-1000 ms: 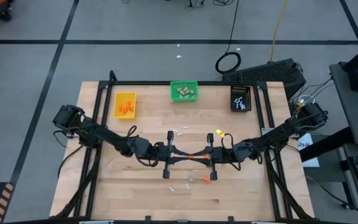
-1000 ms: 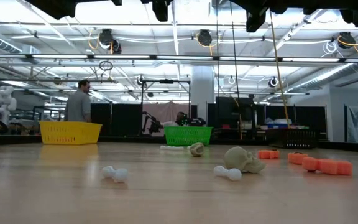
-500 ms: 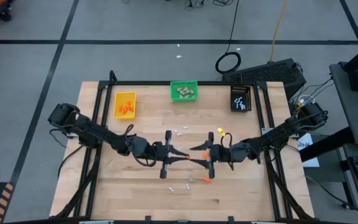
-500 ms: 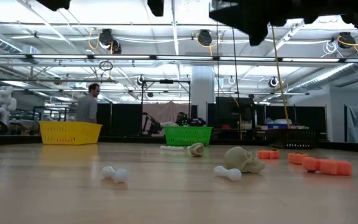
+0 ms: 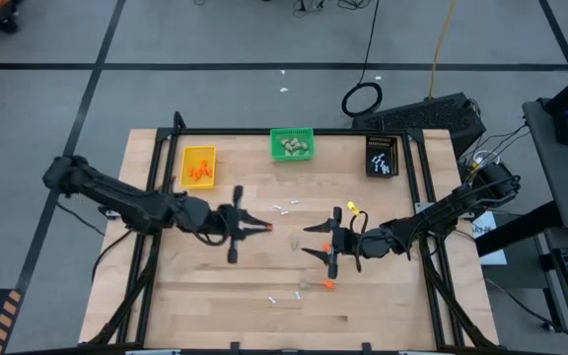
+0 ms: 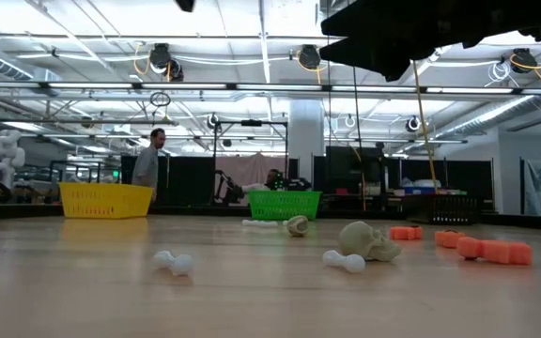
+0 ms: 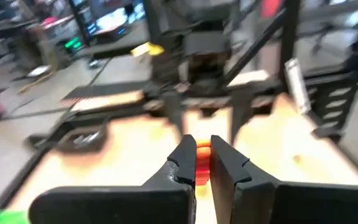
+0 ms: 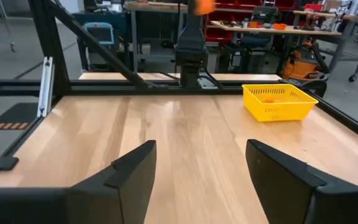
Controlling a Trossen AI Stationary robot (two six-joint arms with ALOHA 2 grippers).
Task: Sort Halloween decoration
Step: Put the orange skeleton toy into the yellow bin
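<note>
On the left of the bench [image 5: 166,296], the yellow bin [image 5: 198,166] already holds several orange bits. The left gripper [image 5: 263,228] is above the middle of the bench, and its jaws are clamped on one orange piece [image 7: 203,154], which shows between the two fingertips in the left wrist view. I judge that the step in hand is to carry this piece to the yellow bin, which lies near the far left corner, well apart from the gripper. To do this well, the arm should keep the piece pinched firmly, because it is very small and could slip; it should stop directly over the inside of the bin, not over the rim, and part the jaws only when it is low enough that the piece does not bounce out. Further right, the green bin [image 5: 292,145] contains beige-grey lumps, and some thin white sticks [image 5: 287,208] lie loose in front of it. More pieces wait nearer the front edge: a white stick [image 5: 282,295], a beige-grey skull-like lump [image 6: 368,241] and orange bits [image 6: 492,250]. The right gripper [image 5: 316,241] hovers just right of centre with its jaws wide apart and nothing between them; one orange bit [image 5: 328,285] lies near it. At the far right stands the black bin [image 5: 382,156] with white sticks inside.
</note>
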